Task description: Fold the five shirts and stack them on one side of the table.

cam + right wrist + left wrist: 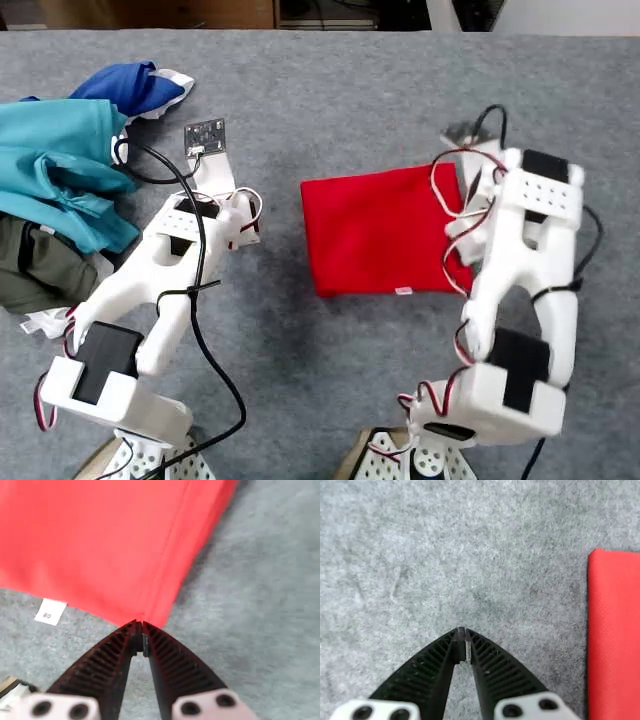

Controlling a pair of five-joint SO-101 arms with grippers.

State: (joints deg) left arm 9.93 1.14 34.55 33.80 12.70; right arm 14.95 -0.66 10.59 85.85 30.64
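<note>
Two claws (closed), maybe four shirts

A small white tag is the one thing that carries print. It sits on the hem of the red shirt that faces the near edge of the table, on the arms' side. The tag bears a short dark mark, seemingly two characters, too small and blurred to read for certain. From the high view it is a plain white patch.
</note>
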